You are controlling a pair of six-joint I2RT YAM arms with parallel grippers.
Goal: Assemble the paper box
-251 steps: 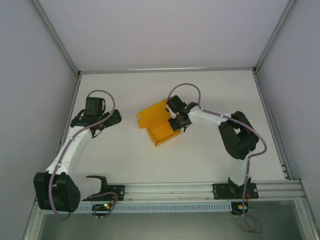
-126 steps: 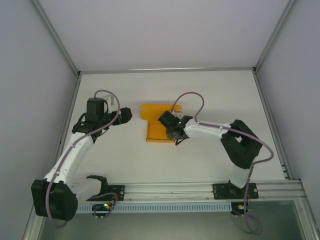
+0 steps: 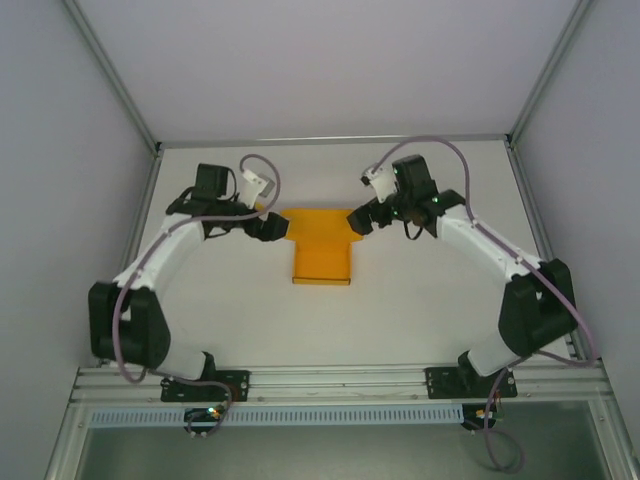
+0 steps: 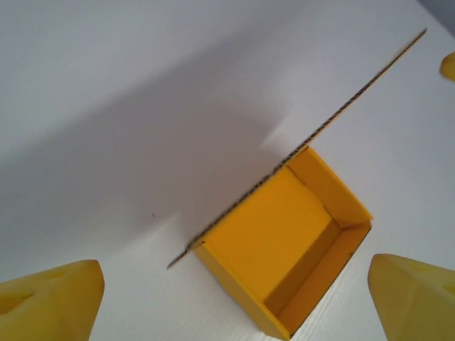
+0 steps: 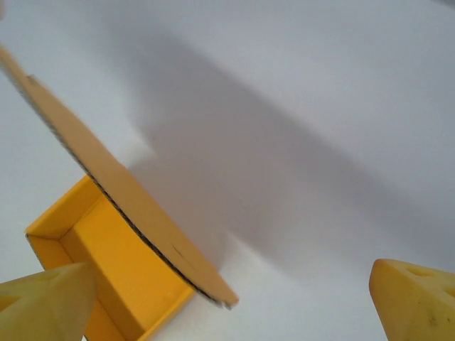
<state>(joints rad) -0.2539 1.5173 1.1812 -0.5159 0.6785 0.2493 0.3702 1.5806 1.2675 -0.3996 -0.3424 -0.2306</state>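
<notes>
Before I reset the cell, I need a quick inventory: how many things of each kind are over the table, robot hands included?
Orange paper box: 1
Robot hands, both open: 2 (left hand, right hand)
Total: 3

- Left gripper [image 3: 272, 226]: in the wrist view both pads [image 4: 50, 302] run off the bottom edge.
- Right gripper [image 3: 362, 220]: both pads [image 5: 416, 302] are cropped likewise.
- Paper box [image 5: 121, 284]: near corner cut by the bottom edge; lid flap [image 5: 106, 188] cut by the left edge.
- Top view: fingertip-to-box contact is too small to determine.
- Yellow fragment [image 4: 448, 65] at the right edge: cropped, unidentifiable.
</notes>
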